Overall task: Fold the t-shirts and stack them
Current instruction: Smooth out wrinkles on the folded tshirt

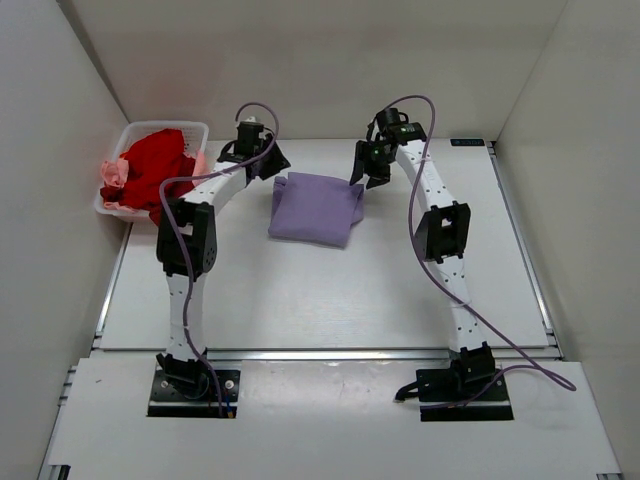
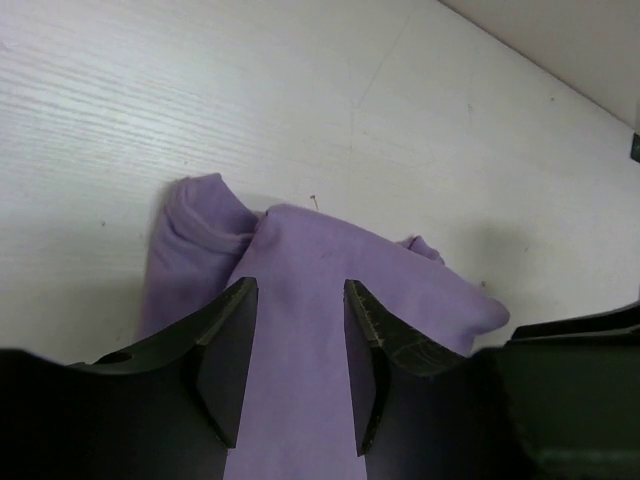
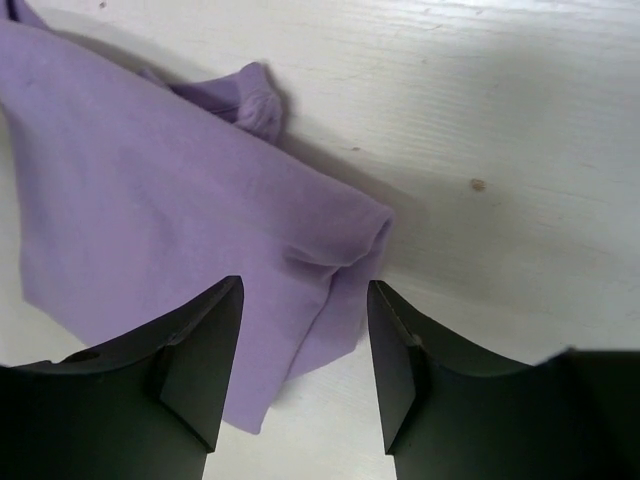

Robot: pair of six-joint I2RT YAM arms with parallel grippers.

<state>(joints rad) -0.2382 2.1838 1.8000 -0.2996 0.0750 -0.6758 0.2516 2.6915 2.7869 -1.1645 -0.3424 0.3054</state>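
Observation:
The lavender t-shirt lies folded into a compact rectangle at the back middle of the table. My left gripper hovers open above its back left corner; the cloth shows between the jaws, which do not pinch it. My right gripper hovers open above its back right corner, jaws wide over the folded edge. The red t-shirt and the pale pink t-shirt lie crumpled in the basket.
The white plastic basket stands at the back left corner of the table. White walls close the table on the left, back and right. The arm bases are bolted at the near edge.

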